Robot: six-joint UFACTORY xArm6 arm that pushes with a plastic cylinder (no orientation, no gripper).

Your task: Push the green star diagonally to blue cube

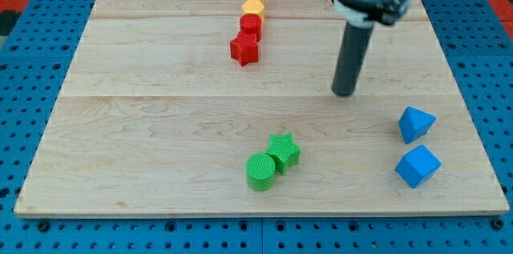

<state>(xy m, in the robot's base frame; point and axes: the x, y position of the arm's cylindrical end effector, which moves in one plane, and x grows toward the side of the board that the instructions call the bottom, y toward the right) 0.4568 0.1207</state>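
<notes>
Standing on the bare wood right of the worktop's (160, 102) centre, my tip (344, 93) touches no block. The arm carries no gripper, only this straight dark rod, so nothing is clasped or released; the rod simply rests its lower end on the board.

The green star (284, 152) lies low on the board, a little right of the middle, well apart from my tip and down toward the view's left of it. Pressed against its lower left side is a green cylinder (260, 171), the two touching. The star has no long axis; one of its points appears to aim roughly toward the view's top, though its exact turn is hard to read.

The blue cube (418, 166) sits near the view's right edge, low down, turned so a corner faces the view's bottom. Just above it, apart by a small gap, is a second blue block (416, 123), angular and pointed, its exact shape unclear. Open wood runs between the green star and the blue cube, with no block in that stretch.

Near the view's top, left of my tip, four blocks form a short slanting row: two yellow blocks (253, 2) closest to the far edge, a red cylinder (251, 24) touching them below, and a red star (244, 49) touching that. The wide middle band of the worktop and its whole left side hold no blocks. The green pair lies fairly close to the near edge, and the blue cube sits close to the right edge.
</notes>
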